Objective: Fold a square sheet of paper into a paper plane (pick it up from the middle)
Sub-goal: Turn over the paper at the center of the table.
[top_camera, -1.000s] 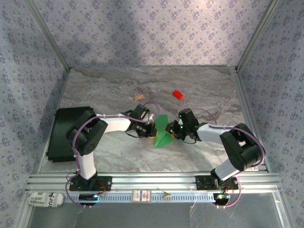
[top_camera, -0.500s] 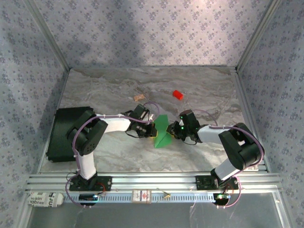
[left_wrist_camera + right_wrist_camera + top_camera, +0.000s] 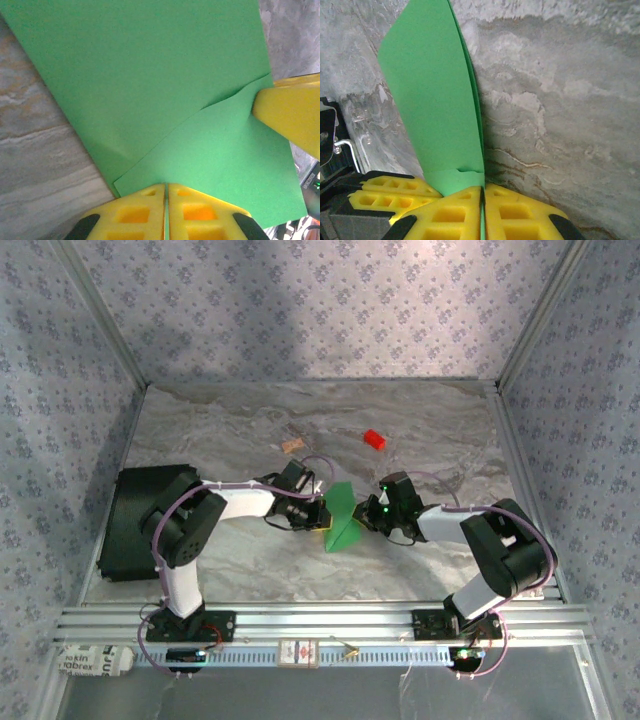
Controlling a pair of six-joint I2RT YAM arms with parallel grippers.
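Observation:
The square sheet of paper is bright green and folded into layers with a pointed lower end; it is held up between both grippers at the table's middle. My left gripper is shut on its left edge. In the left wrist view the yellow fingertips pinch the green paper, where a diagonal fold edge shows. My right gripper is shut on the opposite edge. The right wrist view looks along the thin folded paper, which is clamped between the right gripper's closed jaws.
A small red block and a tan cork-like piece lie farther back on the marble table. A black box sits at the left edge. An aluminium rail runs along the near side.
The right gripper's jaws have closed onto the paper's right edge. The left gripper and the paper stay almost where they were.

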